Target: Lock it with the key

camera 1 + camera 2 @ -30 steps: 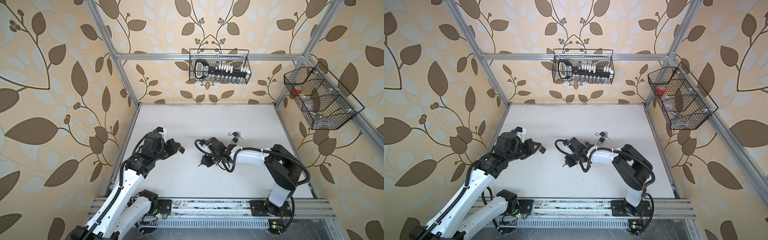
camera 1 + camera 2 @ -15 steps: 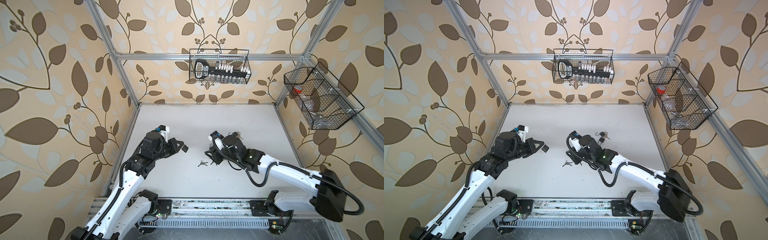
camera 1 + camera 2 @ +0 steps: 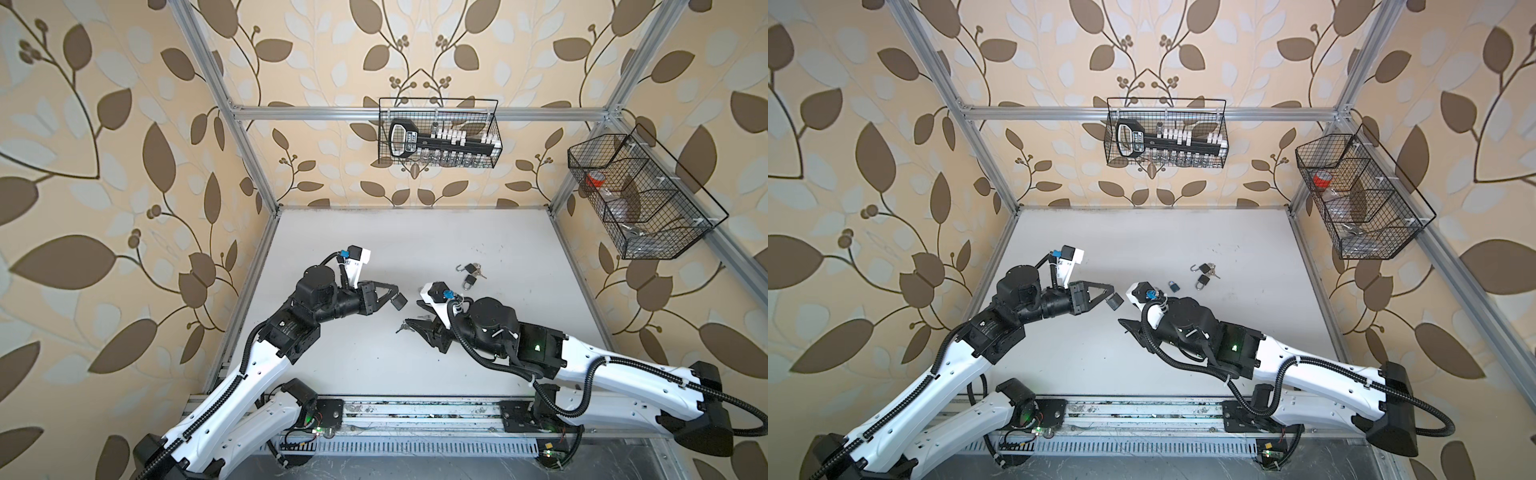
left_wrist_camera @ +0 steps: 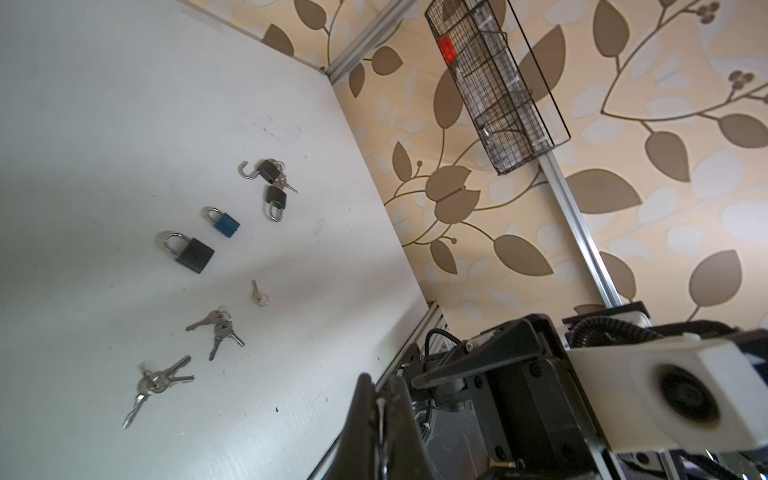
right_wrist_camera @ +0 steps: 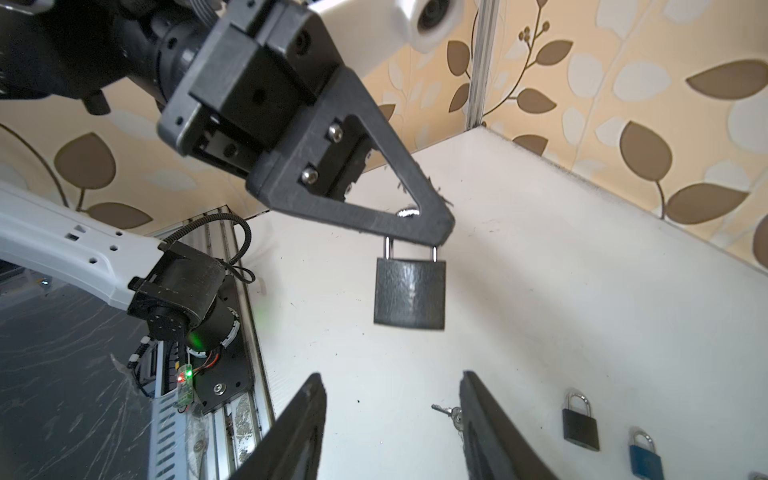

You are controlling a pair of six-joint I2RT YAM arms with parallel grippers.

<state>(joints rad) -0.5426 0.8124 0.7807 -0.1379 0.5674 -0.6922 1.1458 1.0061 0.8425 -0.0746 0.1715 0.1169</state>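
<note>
Left end effector (image 5: 432, 228) was clenched on the shackle of a black padlock (image 5: 409, 291), whose body hung free above the tabletop (image 3: 415, 232). Compared with one second earlier, it had shifted a little toward 3 o'clock, nearer the centre.

Right end effector (image 5: 390, 382) was released, jaws apart and empty. A second earlier it sat narrower and low over the keys (image 3: 401, 328) with the elbow folded. Now the arm reached in from 4 o'clock and the jaws stood wider.

The keys lay on the tabletop at about 7 o'clock of its tips, not gripped. The hanging padlock was at its 9 o'clock, apart from it. Spare padlocks (image 3: 469, 274) lay at its 1 o'clock.
</note>
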